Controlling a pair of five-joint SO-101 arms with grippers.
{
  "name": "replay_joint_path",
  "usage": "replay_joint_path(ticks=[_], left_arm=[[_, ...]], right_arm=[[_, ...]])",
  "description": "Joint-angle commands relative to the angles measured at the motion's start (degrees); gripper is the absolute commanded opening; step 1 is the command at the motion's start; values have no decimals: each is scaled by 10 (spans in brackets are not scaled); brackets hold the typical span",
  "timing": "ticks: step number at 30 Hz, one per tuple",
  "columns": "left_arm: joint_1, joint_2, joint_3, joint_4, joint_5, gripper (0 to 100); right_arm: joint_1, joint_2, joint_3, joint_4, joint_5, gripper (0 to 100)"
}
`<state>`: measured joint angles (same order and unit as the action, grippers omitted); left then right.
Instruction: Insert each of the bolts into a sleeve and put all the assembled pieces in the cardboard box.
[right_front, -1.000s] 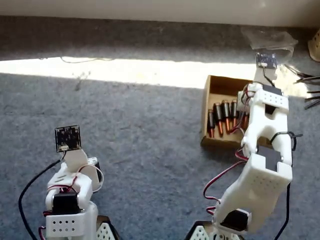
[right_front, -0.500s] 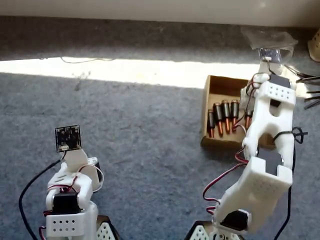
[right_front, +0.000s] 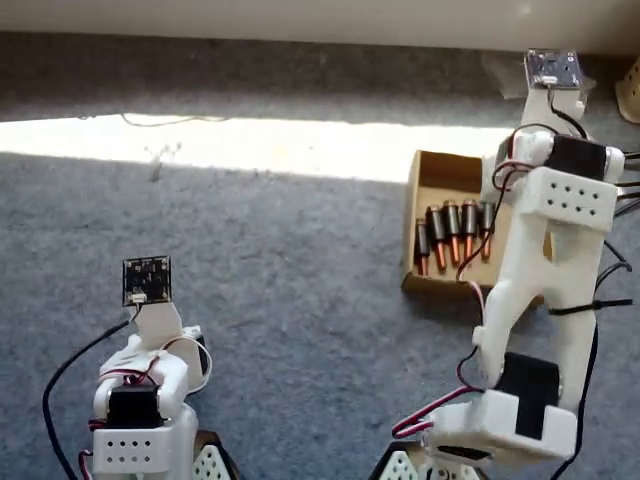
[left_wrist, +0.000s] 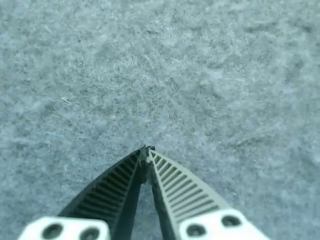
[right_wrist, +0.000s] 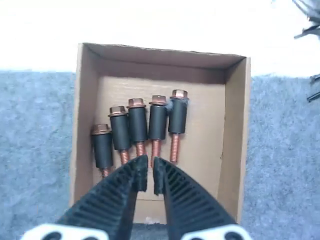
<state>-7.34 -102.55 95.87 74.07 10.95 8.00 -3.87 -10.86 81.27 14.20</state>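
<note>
Right gripper (right_wrist: 149, 172) has drawn up and back from the cardboard box (right_wrist: 234, 130) over the last second, jaws all but closed on nothing, so I judge the last drop done. Five assembled pieces (right_wrist: 138, 126) lie side by side on the box floor, long axes running far wall to near wall, heads far, threaded ends near. Left gripper (left_wrist: 146, 152) sits clenched and empty by the surface's near left corner.

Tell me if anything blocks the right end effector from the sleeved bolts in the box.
Nothing visible does: the right end effector hangs over the open cardboard box, with the five sleeved bolts lying uncovered below.
</note>
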Motion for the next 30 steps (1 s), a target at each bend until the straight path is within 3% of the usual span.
replay_joint_path(ticks=[1, 11, 30], left_arm=[[14, 9, 15, 3, -2, 7], [15, 9, 15, 3, -1, 7], [15, 9, 15, 3, -1, 7]], right_arm=[[-36, -98, -25, 29, 4, 5], [-73, -303, 37, 94, 4, 5], [-70, -721, 462, 67, 4, 5]])
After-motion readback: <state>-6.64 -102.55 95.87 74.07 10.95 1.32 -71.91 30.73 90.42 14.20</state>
